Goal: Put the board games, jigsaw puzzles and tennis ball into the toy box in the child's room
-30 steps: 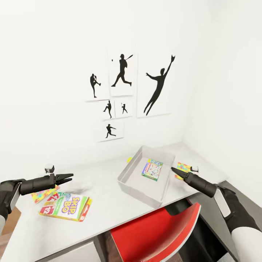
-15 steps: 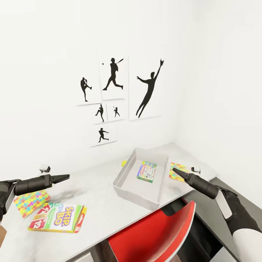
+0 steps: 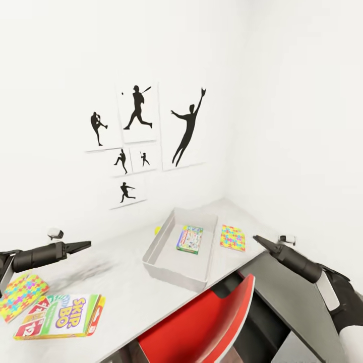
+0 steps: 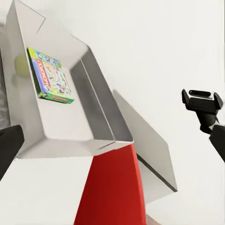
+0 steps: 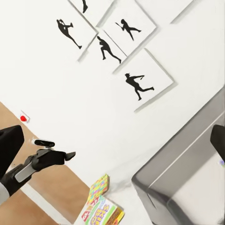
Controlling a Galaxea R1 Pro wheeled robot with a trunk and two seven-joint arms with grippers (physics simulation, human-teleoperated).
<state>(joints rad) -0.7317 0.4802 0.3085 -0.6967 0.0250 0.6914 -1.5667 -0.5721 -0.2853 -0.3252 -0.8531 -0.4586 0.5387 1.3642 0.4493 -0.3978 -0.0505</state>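
The toy box (image 3: 151, 262) stands on the table (image 3: 121, 287) with a green-edged pastel board game (image 3: 190, 239) lying flat inside it. The tennis ball (image 3: 157, 230) peeks out behind its left rim. One jigsaw puzzle (image 3: 232, 237) lies just right of the box; another (image 3: 20, 296) lies at the table's left end beside the SKIP-BO board game (image 3: 60, 316). My left gripper (image 3: 86, 244) hovers open above the table, beyond those two. My right gripper (image 3: 257, 238) hovers open to the right of the right-hand puzzle. Both hold nothing. The bed is out of view.
A red chair (image 3: 201, 327) is tucked under the table's front edge below the toy box. A lower dark-grey cabinet top (image 3: 282, 297) joins the table at the right, under my right arm. White walls with black baseball silhouettes (image 3: 186, 128) close the corner behind.
The camera has swung, so everything on the table has slid left in the picture. My right gripper, earlier over the right-hand puzzle, now hangs to its right; my left gripper sits farther from the SKIP-BO box.
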